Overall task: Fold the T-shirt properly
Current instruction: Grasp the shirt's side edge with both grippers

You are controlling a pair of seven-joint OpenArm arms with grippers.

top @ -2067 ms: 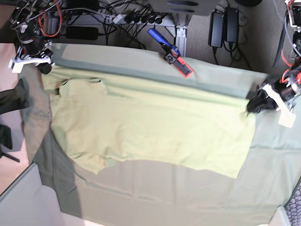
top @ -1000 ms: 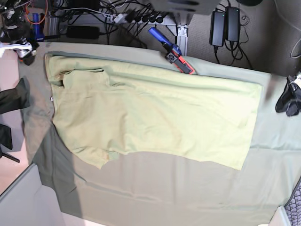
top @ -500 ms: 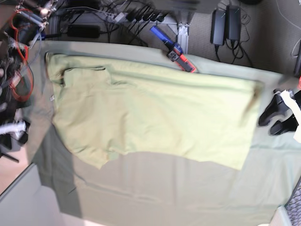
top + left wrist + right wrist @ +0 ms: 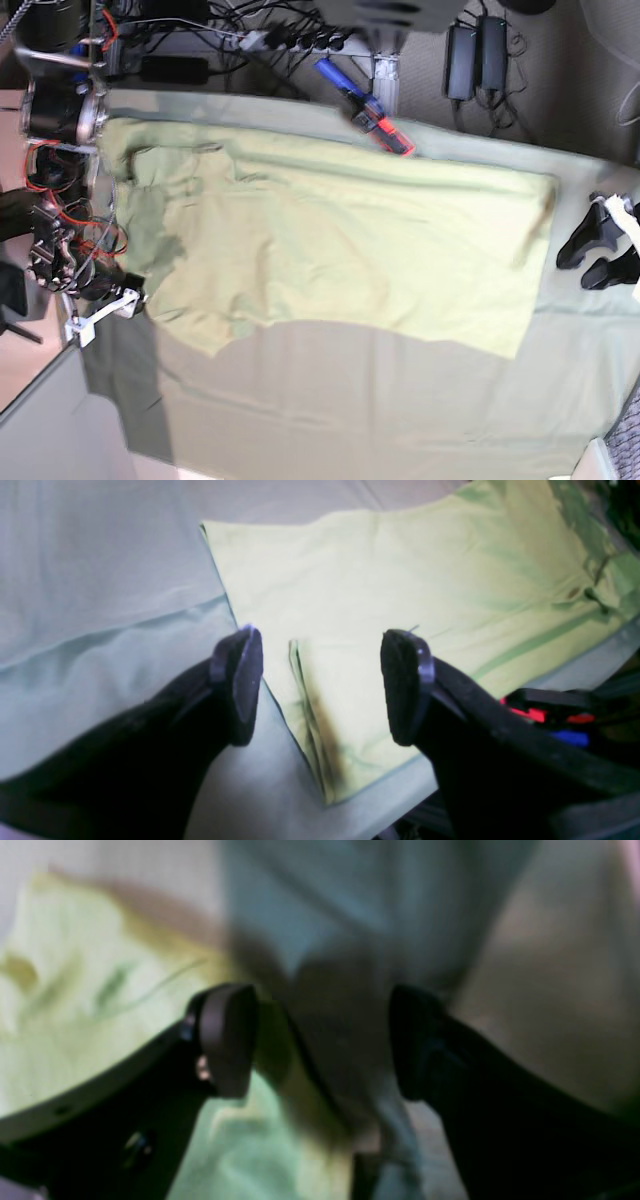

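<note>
The light olive T-shirt [image 4: 340,250] lies spread flat on the grey-green tablecloth [image 4: 400,410], collar end to the left. My left gripper [image 4: 575,273] hovers open just off the shirt's right edge. In the left wrist view the left gripper [image 4: 320,685] straddles a folded hem corner of the T-shirt [image 4: 400,580] without touching it. My right gripper [image 4: 118,290] sits at the shirt's near-left edge. The blurred right wrist view shows the right gripper [image 4: 320,1040] open over the border between the T-shirt [image 4: 75,990] and the tablecloth [image 4: 350,915].
A blue and red tool [image 4: 365,110] lies at the table's back edge, touching the shirt's far side. Power bricks [image 4: 478,50] and cables lie on the floor behind. Dark equipment stands at the left edge. A grey panel [image 4: 50,430] stands at the near left.
Both grippers have let go of the shirt's far edge, which now lies farther back. The right arm swung down the left side to the near-left edge. The left arm dropped slightly beside the right edge.
</note>
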